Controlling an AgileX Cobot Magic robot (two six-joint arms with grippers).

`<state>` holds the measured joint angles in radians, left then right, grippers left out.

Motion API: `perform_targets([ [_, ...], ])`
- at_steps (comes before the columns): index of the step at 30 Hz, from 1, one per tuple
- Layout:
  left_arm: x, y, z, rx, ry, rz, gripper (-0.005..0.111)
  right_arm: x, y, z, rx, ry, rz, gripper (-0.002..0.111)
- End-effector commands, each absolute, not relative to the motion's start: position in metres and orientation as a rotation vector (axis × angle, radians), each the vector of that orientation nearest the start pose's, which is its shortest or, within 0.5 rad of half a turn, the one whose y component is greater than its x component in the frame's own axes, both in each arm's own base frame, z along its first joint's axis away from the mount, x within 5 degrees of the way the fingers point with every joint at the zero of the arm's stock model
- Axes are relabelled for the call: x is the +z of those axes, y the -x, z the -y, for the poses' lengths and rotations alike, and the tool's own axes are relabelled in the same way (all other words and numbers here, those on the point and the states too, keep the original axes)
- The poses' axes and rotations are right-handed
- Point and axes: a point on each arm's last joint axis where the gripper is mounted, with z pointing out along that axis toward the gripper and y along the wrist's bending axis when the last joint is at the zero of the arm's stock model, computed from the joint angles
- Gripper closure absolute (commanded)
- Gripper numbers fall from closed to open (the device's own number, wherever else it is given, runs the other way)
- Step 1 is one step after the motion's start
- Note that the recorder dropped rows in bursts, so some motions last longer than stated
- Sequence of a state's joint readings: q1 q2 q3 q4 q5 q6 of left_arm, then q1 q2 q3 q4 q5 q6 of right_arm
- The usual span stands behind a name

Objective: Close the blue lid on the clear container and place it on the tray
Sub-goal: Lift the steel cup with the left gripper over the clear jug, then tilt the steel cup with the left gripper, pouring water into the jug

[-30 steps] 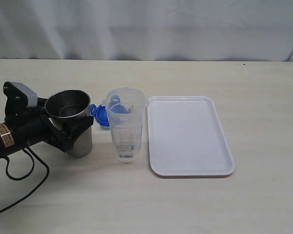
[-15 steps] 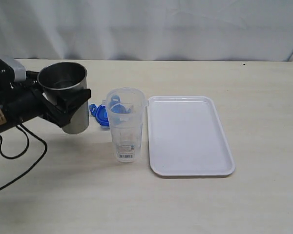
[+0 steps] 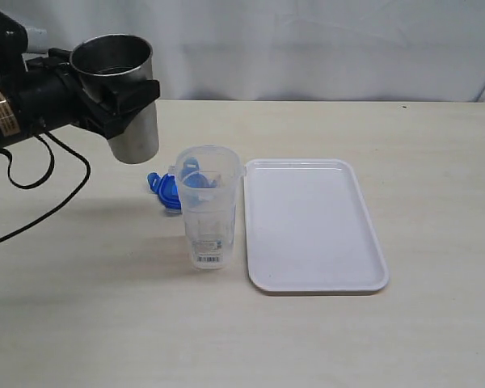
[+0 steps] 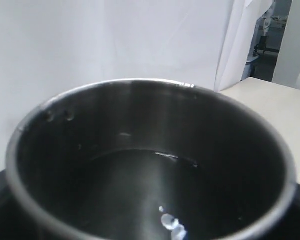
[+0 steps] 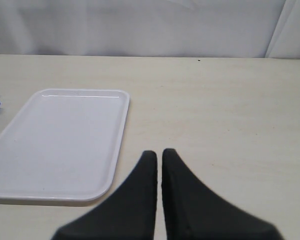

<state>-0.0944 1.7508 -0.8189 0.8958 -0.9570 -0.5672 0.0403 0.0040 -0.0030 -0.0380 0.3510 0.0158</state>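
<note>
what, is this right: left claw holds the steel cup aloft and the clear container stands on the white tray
No: the tall clear plastic container stands on the table beside the flat white tray, not on it; the exterior view shows this.

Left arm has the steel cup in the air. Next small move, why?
Probably carry the left gripper sideways until the grey steel cup is over the open mouth of the tall clear plastic container. The cup is airborne, seems to hold liquid, and the small blue lid lies behind the container, not yet fitted.
</note>
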Motion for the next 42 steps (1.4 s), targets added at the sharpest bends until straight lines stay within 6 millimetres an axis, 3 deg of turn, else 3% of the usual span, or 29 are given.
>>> perform_targets([
  [1, 0.233, -0.331, 0.113, -0.685, -0.682, -1.468, 0.107, 0.182, -0.053, -0.001, 0.001, 0.043, -1.829, 0.104],
  [7, 0.234, -0.332, 0.129, -0.572, -0.810, -1.445, 0.107, 0.182, -0.053, -0.001, 0.001, 0.043, -1.829, 0.104],
  [20, 0.228, -0.325, 0.133, -0.515, -1.002, -1.395, 0.107, 0.182, -0.053, -0.001, 0.001, 0.043, -1.829, 0.104],
  [42, 0.225, -0.329, 0.130, -0.360, -1.082, -1.360, 0.107, 0.182, -0.053, -0.001, 0.001, 0.043, -1.829, 0.104],
])
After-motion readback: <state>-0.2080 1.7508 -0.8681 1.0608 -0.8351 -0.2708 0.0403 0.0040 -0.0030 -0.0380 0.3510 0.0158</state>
